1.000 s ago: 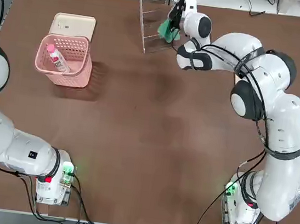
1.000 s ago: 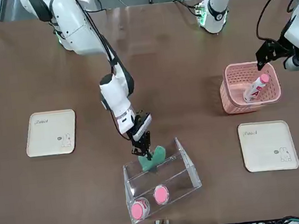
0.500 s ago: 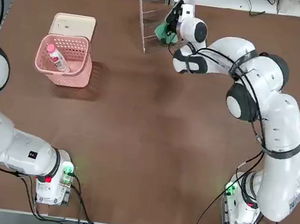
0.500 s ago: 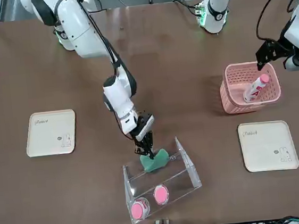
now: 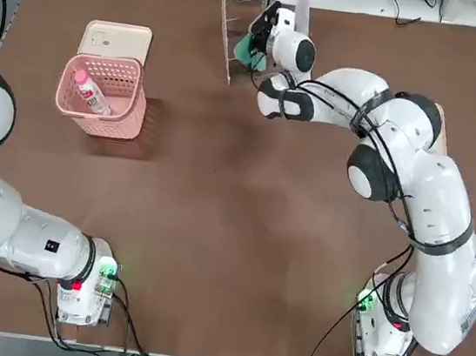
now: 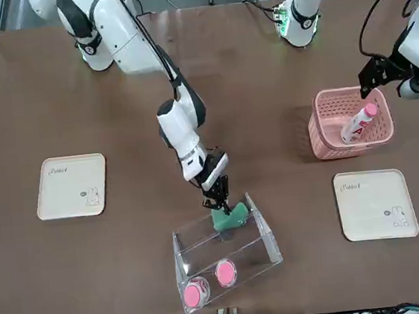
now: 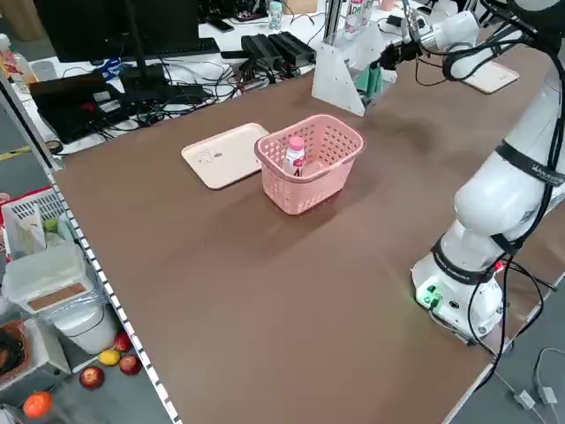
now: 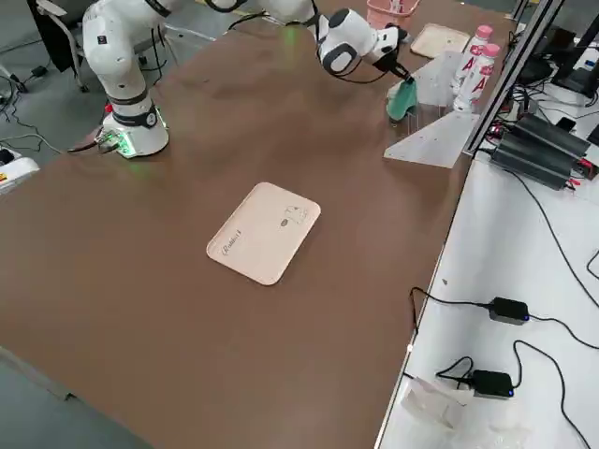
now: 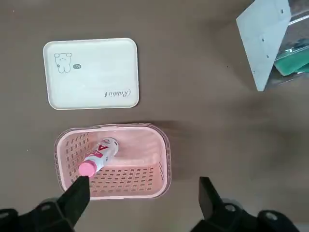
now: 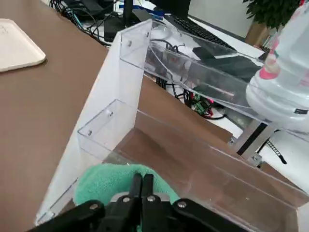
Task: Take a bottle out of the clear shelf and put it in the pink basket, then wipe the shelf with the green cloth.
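Observation:
My right gripper [image 6: 220, 205] is shut on the green cloth [image 6: 231, 216] and presses it onto a tier inside the clear shelf [image 6: 260, 250] at the table's far edge. The right wrist view shows the cloth [image 10: 108, 181] bunched around the closed fingertips [image 10: 142, 182] against the shelf's floor. Two pink-capped bottles [image 6: 225, 273] stand on the shelf's rear tier. Another bottle [image 5: 90, 91] lies slanted in the pink basket [image 5: 130, 116] at far left. My left gripper [image 9: 142, 203] hovers open above that basket [image 9: 166, 159], holding nothing.
A cream tray [image 5: 116, 39] lies just beyond the basket. Another cream tray [image 6: 72, 186] lies on the robot's right side of the table. Cables and equipment crowd the bench behind the shelf [image 5: 230, 37].
The right gripper has slid the green cloth along the shelf tier toward the robot's left. The left arm, basket and bottles have stayed still.

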Motion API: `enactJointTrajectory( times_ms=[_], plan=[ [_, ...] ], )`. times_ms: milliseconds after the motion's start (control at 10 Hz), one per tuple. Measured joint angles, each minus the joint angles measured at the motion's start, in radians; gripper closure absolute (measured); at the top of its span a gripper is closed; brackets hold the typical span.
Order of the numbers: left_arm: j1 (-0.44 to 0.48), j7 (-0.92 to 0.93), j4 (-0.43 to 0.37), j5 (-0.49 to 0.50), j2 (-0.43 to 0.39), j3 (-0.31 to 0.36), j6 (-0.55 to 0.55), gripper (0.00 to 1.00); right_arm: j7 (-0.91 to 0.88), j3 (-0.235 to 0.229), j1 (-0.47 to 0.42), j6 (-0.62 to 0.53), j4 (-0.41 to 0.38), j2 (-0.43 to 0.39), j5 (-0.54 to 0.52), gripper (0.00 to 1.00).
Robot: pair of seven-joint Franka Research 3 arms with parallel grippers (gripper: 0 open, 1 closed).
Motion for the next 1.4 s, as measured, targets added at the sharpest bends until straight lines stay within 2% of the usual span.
enactJointTrajectory(
  times_ms=[400,800,1100,1400],
  plan=[
    [0.0,0.0,0.0,0.0,0.0,0.0,0.0,0.0,-0.03,-0.012,-0.022,-0.001,0.007,0.008,-0.011,0.98],
    [0.0,0.0,0.0,0.0,0.0,0.0,0.0,0.0,-0.042,-0.015,-0.144,0.012,-0.017,0.019,-0.242,0.98],
    [0.0,0.0,0.0,0.0,0.0,0.0,0.0,0.0,-0.044,-0.016,-0.183,0.013,-0.047,-0.002,-0.312,0.98],
    [0.0,0.001,0.0,0.0,0.0,0.0,0.0,0.0,-0.047,-0.016,-0.197,0.013,-0.061,-0.011,-0.323,0.98]
  ],
)
